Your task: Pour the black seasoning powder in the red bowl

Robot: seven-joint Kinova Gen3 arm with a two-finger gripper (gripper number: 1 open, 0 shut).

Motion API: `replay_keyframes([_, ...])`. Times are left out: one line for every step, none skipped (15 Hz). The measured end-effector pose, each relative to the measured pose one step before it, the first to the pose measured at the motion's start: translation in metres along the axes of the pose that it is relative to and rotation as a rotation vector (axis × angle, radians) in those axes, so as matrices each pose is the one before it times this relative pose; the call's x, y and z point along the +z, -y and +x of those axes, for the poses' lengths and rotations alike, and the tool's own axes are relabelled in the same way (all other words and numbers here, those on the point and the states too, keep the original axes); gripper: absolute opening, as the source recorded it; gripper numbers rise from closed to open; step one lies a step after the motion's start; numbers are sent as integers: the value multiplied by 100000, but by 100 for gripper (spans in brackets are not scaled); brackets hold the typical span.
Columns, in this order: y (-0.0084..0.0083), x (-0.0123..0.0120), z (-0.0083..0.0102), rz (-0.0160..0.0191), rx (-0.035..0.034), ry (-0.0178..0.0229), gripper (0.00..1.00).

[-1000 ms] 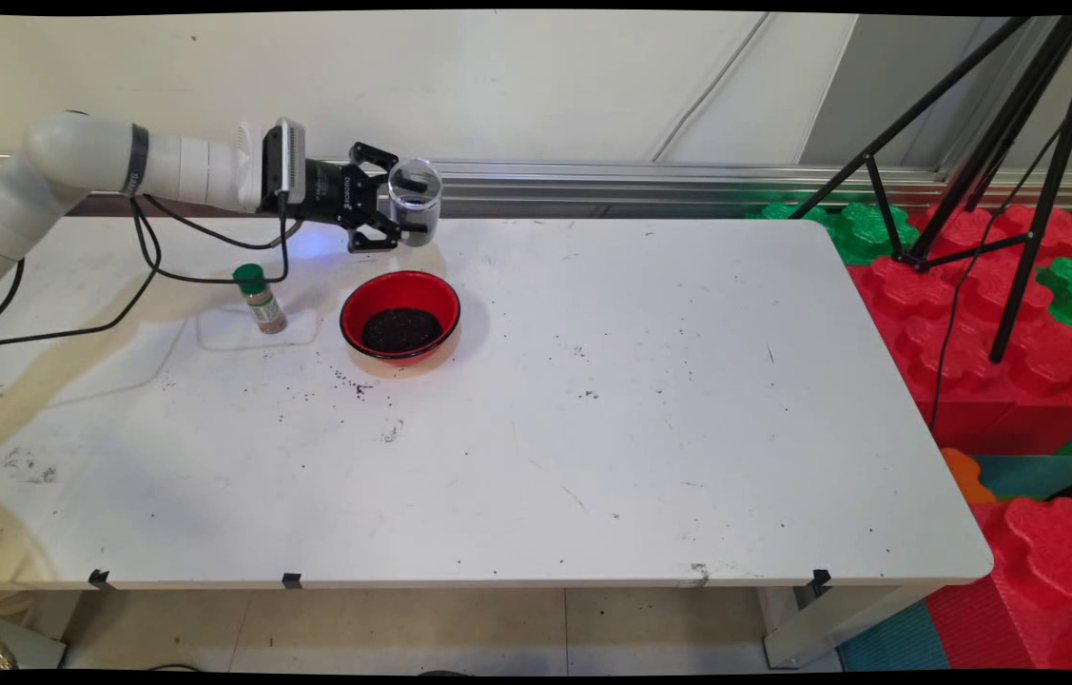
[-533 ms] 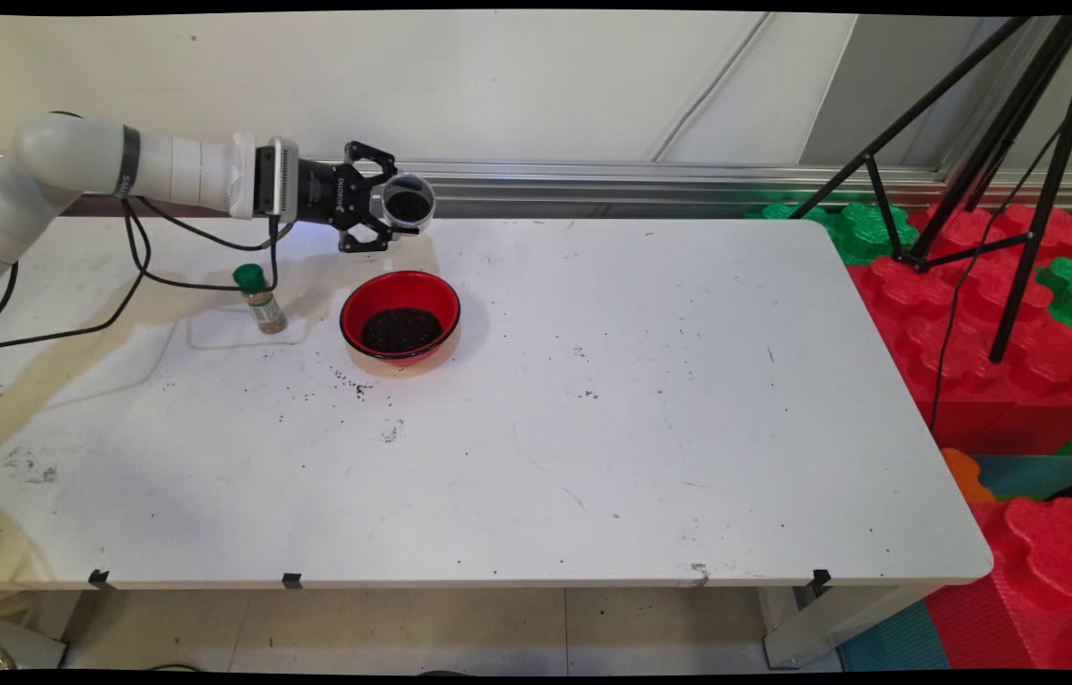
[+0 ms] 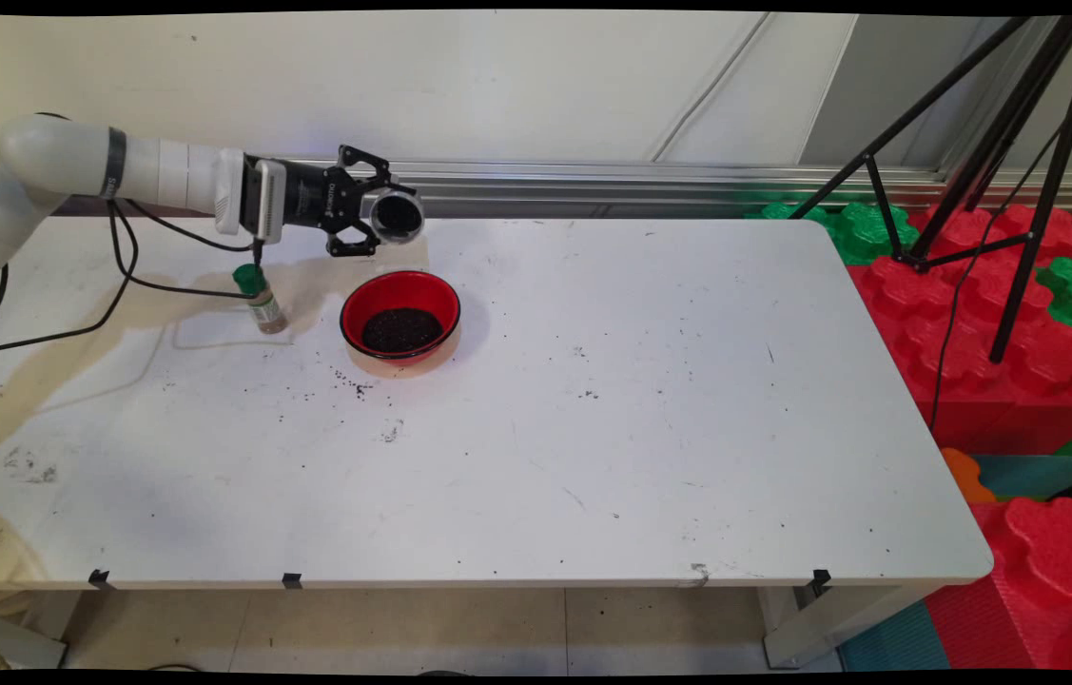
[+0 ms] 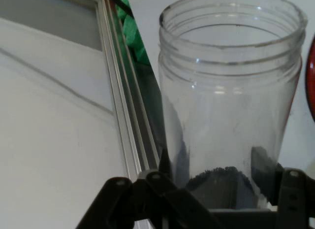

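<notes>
Pinching a clear plastic jar (image 3: 397, 215) near its base, the tool (image 3: 374, 216) hangs above the far left part of the tabletop (image 3: 593, 428), close to its back edge and the metal rail (image 3: 593, 176) along the wall. In the hand view the jar (image 4: 229, 101) fills much of the right half of the frame, its threaded open rim pointing away from the camera, with a little dark grainy matter (image 4: 216, 179) clinging at the bottom; a finger (image 4: 263, 172) presses on each side of it. In the main view the jar lies on its side in the air, its round end turned toward the camera.

Just below and toward the near side stands a red bowl (image 3: 399, 316) with a dark heap (image 3: 400, 329) inside it, apart from the jar. Left of the bowl, near it but not touching, a small spice bottle with a green cap (image 3: 259, 298) stands upright under the arm's black cables (image 3: 131, 276). Dark crumbs (image 3: 353, 385) lie scattered just in front of the bowl.

The tabletop's whole right half and near side lie open. Beyond its right edge are red and green foam blocks (image 3: 1002, 323) and a black tripod (image 3: 1021, 143).
</notes>
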Motion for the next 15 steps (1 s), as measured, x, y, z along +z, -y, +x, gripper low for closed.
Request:
replay_keyframes([-105,-126,32,-167,3000,-91,0])
replay_keyframes([-95,-123,37,-133,2923,-56,0])
replay_keyframes([-107,-112,49,-190,3386,-67,0])
replay_keyframes([-94,-88,42,-112,3361,2,0])
replay_keyframes([-66,-53,44,-74,2795,-13,0])
replay_keyframes([-67,-41,64,-58,3322,0,0])
replay_keyframes([-59,-21,88,-24,3346,-18,0])
replay_keyframes([-51,-27,94,0,3204,37,0])
replay_keyframes([-23,7,105,56,2619,-66,0])
replay_keyframes([-13,30,147,76,3229,-79,0])
replay_keyframes([22,32,145,158,3035,-48,0])
replay_keyframes([27,37,126,174,2496,-11,0])
replay_keyframes([66,43,160,326,3172,88,0])
replay_keyframes([42,24,104,205,2298,138,0])
replay_keyframes([63,49,83,227,2162,132,0])
